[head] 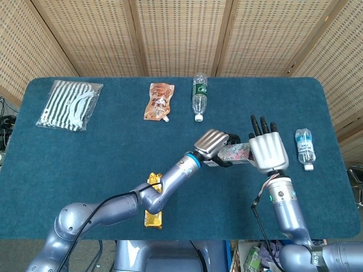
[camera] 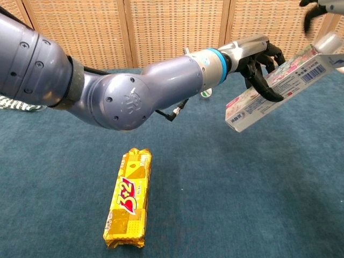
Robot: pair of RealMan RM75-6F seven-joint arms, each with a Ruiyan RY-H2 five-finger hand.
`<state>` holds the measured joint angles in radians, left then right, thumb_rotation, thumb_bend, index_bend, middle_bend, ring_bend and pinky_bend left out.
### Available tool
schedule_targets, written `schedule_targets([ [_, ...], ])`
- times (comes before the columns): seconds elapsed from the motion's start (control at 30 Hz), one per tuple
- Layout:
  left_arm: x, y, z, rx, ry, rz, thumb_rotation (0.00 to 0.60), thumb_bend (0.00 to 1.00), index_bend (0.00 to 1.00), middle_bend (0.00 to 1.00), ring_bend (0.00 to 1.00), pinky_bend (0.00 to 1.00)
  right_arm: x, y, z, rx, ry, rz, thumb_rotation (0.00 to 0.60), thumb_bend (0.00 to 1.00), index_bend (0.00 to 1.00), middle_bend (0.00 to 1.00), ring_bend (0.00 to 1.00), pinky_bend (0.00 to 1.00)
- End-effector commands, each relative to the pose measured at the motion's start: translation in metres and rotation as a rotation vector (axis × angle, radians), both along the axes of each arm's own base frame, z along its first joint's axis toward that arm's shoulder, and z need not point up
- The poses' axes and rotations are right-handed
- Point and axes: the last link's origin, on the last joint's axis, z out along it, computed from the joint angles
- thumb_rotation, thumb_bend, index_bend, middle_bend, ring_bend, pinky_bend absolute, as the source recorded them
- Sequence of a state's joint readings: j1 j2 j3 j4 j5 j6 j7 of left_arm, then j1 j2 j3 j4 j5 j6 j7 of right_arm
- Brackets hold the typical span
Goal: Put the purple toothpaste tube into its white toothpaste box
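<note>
My left hand (head: 212,146) grips the white toothpaste box (head: 237,152) above the table's middle right. In the chest view the box (camera: 279,86) slants up to the right, fingers of that hand (camera: 258,56) wrapped around its middle and its end flap loose at the top right. My right hand (head: 266,150) is at the box's right end with its fingers straight and spread, holding nothing; only a dark bit of it (camera: 317,6) shows in the chest view's top corner. The purple toothpaste tube is not visible in either view.
A yellow snack bar (camera: 129,196) lies near the front edge under my left forearm. At the back lie a striped pouch (head: 69,105), an orange pouch (head: 159,102) and a water bottle (head: 199,96). A small bottle (head: 304,147) lies right of my right hand.
</note>
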<state>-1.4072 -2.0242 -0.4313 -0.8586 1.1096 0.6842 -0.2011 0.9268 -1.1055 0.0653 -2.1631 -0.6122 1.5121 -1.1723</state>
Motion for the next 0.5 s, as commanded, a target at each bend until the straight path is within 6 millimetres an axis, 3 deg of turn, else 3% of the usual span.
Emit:
schedule_targets([
  [0.03,-0.002,-0.003,-0.005,-0.044,-0.073,0.040,0.600,0.26,0.56,0.55,0.47,0.45,0.001,0.006,0.005,-0.041,0.038,-0.008,0.600,0.03,0.00,0.00,0.00,0.01],
  [0.27,-0.004,-0.003,-0.009,-0.095,-0.151,0.079,0.600,0.26,0.56,0.55,0.47,0.45,-0.001,0.014,0.023,-0.134,0.057,-0.034,0.600,0.03,0.00,0.00,0.00,0.00],
  [0.5,-0.014,0.005,-0.003,-0.043,-0.112,0.034,0.600,0.26,0.56,0.55,0.47,0.45,-0.023,0.010,0.046,-0.186,0.018,-0.076,0.600,0.03,0.00,0.00,0.00,0.00],
])
